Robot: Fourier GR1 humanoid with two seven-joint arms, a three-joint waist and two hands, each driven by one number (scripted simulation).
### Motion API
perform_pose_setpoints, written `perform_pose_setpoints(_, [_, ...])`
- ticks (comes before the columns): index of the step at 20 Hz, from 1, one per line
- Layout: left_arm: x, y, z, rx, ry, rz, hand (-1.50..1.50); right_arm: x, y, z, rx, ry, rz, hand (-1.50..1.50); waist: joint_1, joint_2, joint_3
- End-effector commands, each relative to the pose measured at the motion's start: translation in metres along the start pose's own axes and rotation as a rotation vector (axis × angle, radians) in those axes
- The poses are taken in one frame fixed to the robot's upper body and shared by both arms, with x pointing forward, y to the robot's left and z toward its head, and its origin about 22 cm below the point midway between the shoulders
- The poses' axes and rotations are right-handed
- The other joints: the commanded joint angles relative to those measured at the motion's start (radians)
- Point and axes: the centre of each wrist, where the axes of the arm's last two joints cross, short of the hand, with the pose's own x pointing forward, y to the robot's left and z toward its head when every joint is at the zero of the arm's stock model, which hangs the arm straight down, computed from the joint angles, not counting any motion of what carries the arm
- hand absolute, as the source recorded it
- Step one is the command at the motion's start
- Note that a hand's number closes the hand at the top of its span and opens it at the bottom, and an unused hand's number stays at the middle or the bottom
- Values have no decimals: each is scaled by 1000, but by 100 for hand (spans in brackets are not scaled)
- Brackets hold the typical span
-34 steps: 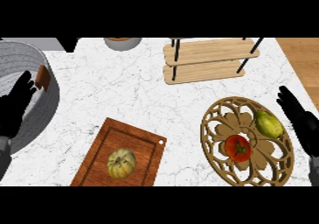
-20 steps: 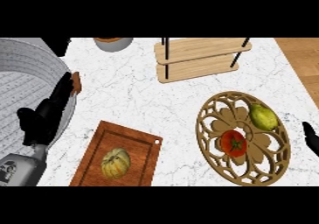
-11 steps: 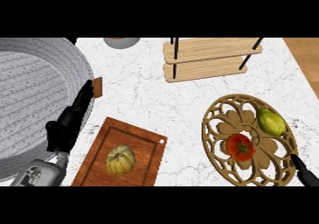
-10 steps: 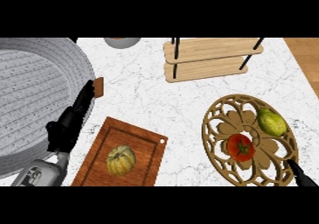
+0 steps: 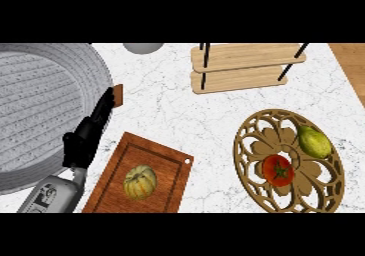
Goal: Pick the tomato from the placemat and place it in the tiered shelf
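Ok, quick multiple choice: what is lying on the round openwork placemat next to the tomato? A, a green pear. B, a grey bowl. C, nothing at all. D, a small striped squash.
A: a green pear lies on the placemat up and to the right of the tomato; the striped squash sits on the wooden cutting board instead.

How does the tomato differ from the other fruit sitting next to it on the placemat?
The tomato is red and round with a green stem star; the pear-like fruit is yellow-green and elongated. The tomato lies near the middle of the wooden placemat, the fruit nearer its right rim. Both rest on the placemat, untouched by any hand.
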Motion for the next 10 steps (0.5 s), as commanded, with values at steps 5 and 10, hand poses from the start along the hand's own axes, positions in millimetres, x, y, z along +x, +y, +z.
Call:
perform_pose_setpoints(5, [-6,-1,4,-22,1,4,0,52,-21,10,223,129,336,-150,23,10,-4])
perform_pose_setpoints(10, [-1,10,6,-21,-10,-16,0,90,-25,10,269,212,540,-150,34,8,-4])
